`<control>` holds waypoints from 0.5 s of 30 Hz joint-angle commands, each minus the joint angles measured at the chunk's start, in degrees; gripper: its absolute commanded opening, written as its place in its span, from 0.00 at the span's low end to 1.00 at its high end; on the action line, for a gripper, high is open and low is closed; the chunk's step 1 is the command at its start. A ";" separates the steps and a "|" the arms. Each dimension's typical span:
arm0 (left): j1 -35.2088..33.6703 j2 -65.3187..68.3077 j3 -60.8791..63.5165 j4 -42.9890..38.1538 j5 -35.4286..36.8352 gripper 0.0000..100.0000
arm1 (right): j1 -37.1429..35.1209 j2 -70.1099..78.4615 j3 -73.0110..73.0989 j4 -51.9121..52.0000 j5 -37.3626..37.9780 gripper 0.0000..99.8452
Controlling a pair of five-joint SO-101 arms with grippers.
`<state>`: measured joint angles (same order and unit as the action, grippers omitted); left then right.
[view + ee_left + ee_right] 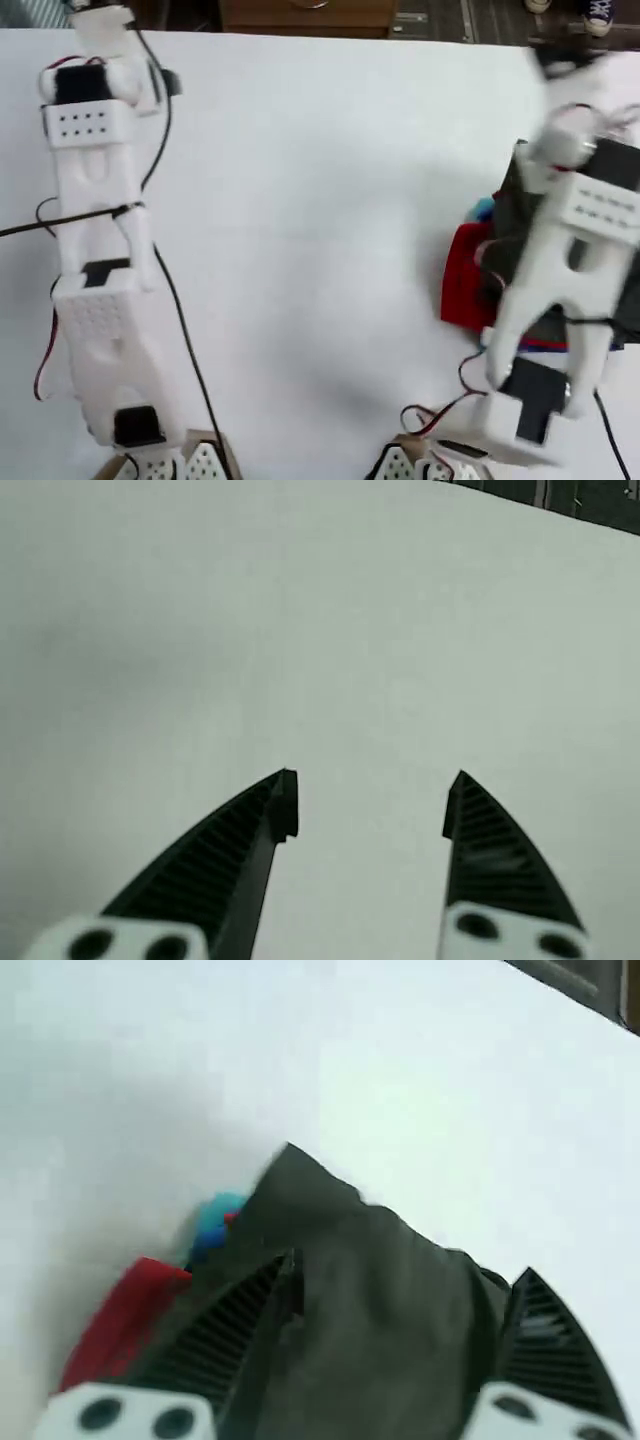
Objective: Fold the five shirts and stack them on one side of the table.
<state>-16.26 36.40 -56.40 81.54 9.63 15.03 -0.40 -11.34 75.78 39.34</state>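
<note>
**While both grippers stand open: shirt stack beneath the right arm**

Where the right gripper (408,1265) points down at the table (150,1060), its two black fingers (240,1330) are spread wide, with nothing clamped between them. Directly below and between them lies a dark grey shirt (380,1300), the top layer of a pile. One corner of it reaches out past the fingertips. Whether the fingertips touch the cloth cannot be told. Under the dark shirt, to one side of the gripper, a red shirt (120,1320) sticks out. A small patch of blue cloth (212,1222) shows just beyond the red shirt at the pile's edge. How many shirts the pile holds cannot be told.

In the high view the right arm (570,250) stands over this pile and covers much of it. The red shirt (465,280) shows on the side of the arm that faces the table's middle, with the blue cloth (484,210) just beyond it and the dark shirt (512,205) on top.

The left gripper (375,780) also has its fingers (230,860) wide apart and holds nothing. Bare white table (300,630) lies below and ahead of it, as far as a dark strip of floor (560,495) past the far edge. The left arm (95,200) stretches toward that edge, well apart from the pile, and a black cable (180,320) runs along it.
</note>
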 commanded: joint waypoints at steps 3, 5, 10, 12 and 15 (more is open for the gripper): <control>-2.99 -1.41 -1.36 3.34 0.18 0.26 | 1.01 11.21 -0.09 -2.15 -0.53 0.32; -3.87 -1.41 -1.36 4.13 0.18 0.26 | 2.51 15.43 -0.26 -2.33 -0.53 0.32; -4.57 -1.32 -1.36 8.09 0.18 0.26 | 2.95 19.91 -0.79 -2.24 -0.62 0.32; -4.40 -1.32 -1.36 10.29 0.18 0.26 | 2.42 18.59 -2.11 -1.98 -0.62 0.32; -4.57 -1.41 -1.45 13.45 0.18 0.26 | 1.45 13.93 -3.25 -0.66 -0.62 0.32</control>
<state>-20.22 36.40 -56.40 92.26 9.71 16.97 19.21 -11.87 73.93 39.08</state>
